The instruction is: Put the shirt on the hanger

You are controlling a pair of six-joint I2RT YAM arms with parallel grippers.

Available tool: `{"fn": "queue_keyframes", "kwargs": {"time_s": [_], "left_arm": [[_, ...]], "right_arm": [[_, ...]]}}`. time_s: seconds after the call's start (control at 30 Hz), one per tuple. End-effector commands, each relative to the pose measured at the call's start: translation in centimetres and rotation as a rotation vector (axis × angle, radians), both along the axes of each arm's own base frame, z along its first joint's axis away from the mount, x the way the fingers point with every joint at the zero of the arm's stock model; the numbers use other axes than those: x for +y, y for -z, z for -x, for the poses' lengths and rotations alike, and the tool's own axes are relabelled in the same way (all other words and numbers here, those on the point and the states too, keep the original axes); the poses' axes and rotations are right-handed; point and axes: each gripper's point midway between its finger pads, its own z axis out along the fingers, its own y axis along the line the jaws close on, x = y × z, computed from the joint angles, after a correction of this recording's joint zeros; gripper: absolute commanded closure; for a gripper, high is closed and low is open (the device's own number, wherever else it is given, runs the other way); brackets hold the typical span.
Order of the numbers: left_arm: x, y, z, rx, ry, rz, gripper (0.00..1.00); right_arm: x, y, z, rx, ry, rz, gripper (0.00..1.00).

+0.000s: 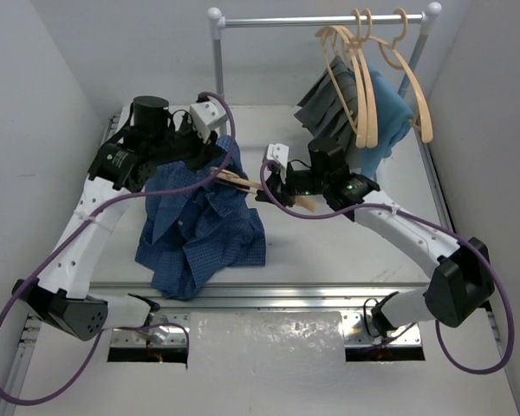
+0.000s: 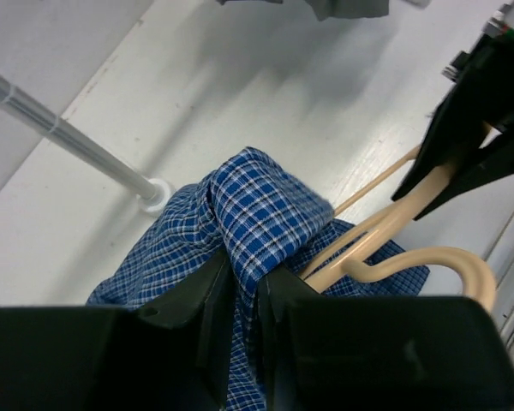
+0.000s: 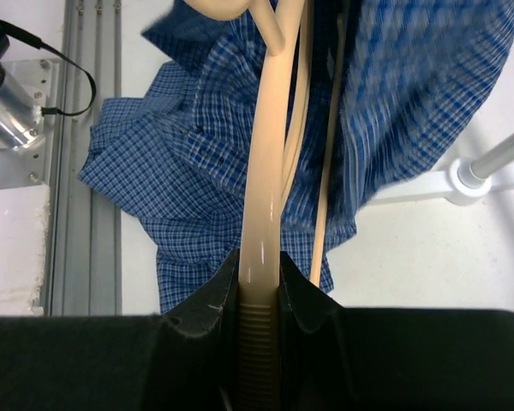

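Blue checked button-up shirt (image 1: 199,234) is pinched tight by left gripper (image 2: 247,284) beside pale wooden hanger (image 3: 261,188), which is clamped steady by right gripper (image 3: 259,276), likely for shoulder threading.

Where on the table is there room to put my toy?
The biggest bare patch of table is in front, between the shirt and the right arm. A smaller one lies at the back, between the rack post and the hanging clothes. The left-middle is crowded: the left gripper, right gripper, shirt and hanger meet there.
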Motion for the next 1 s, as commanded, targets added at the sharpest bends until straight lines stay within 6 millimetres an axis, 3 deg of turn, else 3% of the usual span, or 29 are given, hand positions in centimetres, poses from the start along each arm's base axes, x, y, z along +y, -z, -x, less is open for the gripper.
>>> {"fn": "queue_keyframes", "kwargs": {"time_s": [0.0, 0.07, 0.1, 0.2, 0.33, 0.43, 0.53, 0.63, 0.73, 0.83, 0.87, 0.9, 0.93, 0.97], "left_arm": [[-1.0, 1.2, 0.9, 0.001, 0.081, -0.006, 0.82], [-0.4, 3.2, 0.2, 0.027, 0.044, -0.041, 0.59], [0.2, 5.3, -0.4, 0.060, 0.002, -0.080, 0.41], [1.6, 7.7, -1.6, 0.102, -0.091, -0.124, 0.22], [3.1, 6.1, -3.2, 0.094, -0.189, -0.080, 0.02], [4.5, 3.5, -4.4, 0.052, -0.258, -0.042, 0.00], [5.5, 2.5, -4.8, 0.038, -0.296, -0.034, 0.00], [8.8, 1.2, -4.8, 0.005, -0.352, -0.025, 0.00], [11.8, 2.0, -3.8, -0.051, -0.329, -0.112, 0.01], [13.8, 6.8, -0.8, -0.067, -0.228, -0.295, 0.10], [13.8, 10.2, 1.2, -0.020, -0.182, -0.334, 0.15], [13.8, 11.8, 2.3, 0.001, -0.149, -0.363, 0.17], [13.9, 12.4, 3.1, -0.024, -0.137, -0.387, 0.19], [14.5, 14.7, 3.1, -0.014, -0.161, -0.404, 0.20]], "right_arm": [[1.3, -1.4, 0.5, -0.034, -0.074, -0.076, 1.00], [1.4, -0.6, 0.5, -0.028, -0.064, -0.097, 1.00], [1.2, 1.2, 1.0, 0.016, -0.061, -0.086, 1.00], [1.1, 3.9, 1.6, 0.076, -0.068, -0.083, 1.00], [1.2, 6.3, 1.7, 0.129, -0.059, -0.091, 1.00], [1.4, 7.3, 1.6, 0.187, -0.054, -0.104, 1.00], [1.6, 7.9, 1.1, 0.212, -0.055, -0.114, 1.00], [1.7, 8.1, 0.2, 0.217, -0.045, -0.113, 1.00], [1.5, 8.1, -0.4, 0.263, -0.021, -0.123, 1.00], [1.3, 7.4, -1.1, 0.267, -0.006, -0.137, 1.00], [1.3, 7.0, -1.2, 0.254, -0.006, -0.140, 1.00], [1.3, 6.9, -1.3, 0.251, -0.002, -0.138, 1.00], [1.3, 6.5, -1.3, 0.243, -0.004, -0.141, 1.00], [1.3, 6.2, -1.2, 0.244, -0.009, -0.144, 1.00]]}}
